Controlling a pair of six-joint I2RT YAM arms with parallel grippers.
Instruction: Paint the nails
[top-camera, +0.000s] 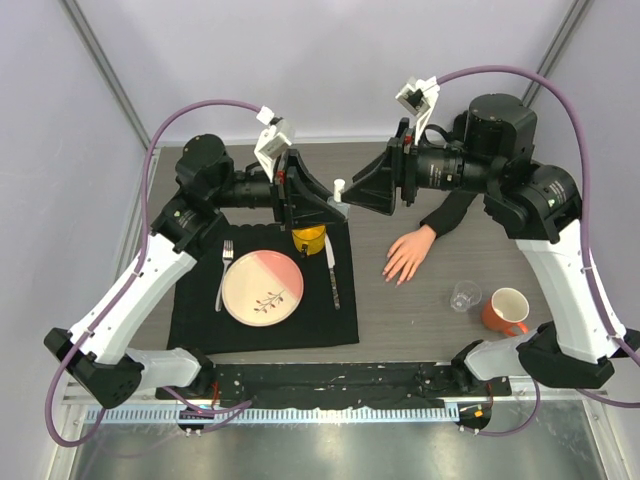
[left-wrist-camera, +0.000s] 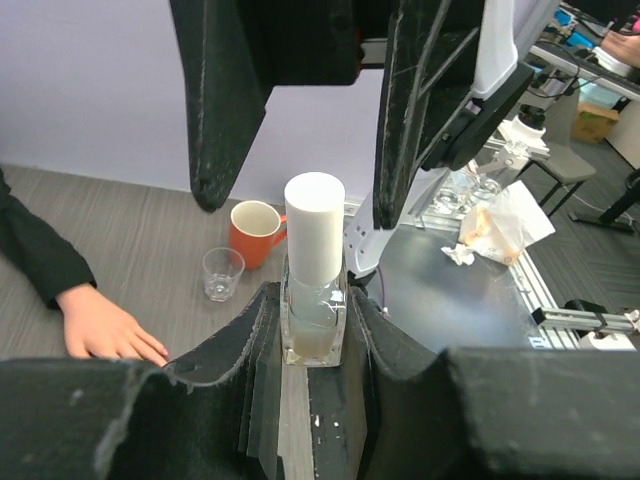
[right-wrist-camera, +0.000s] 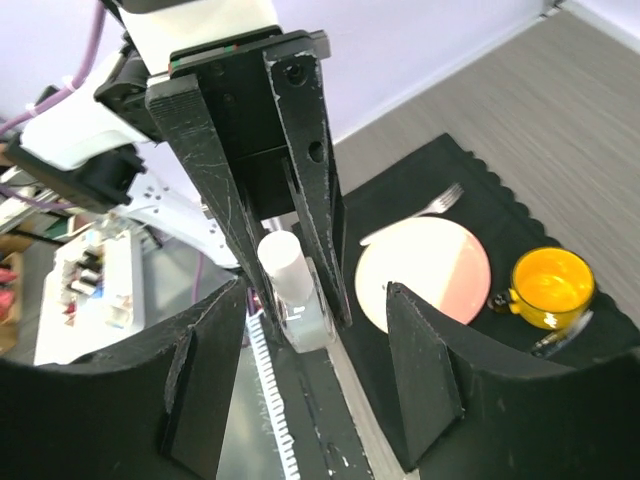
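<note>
Top external view: nails on mannequin hand, flat on the surface right of the black mat.
Left fingers: pinching the upright clear bottle.
Right fingers: spread, flanking its white cap.

plate on mat at left, mannequin hand right, glass beside mug

The left arm and right arm share white link shells, black joint housings and looping purple cables; their fingers are scuffed matte-black wedge plates.
</note>
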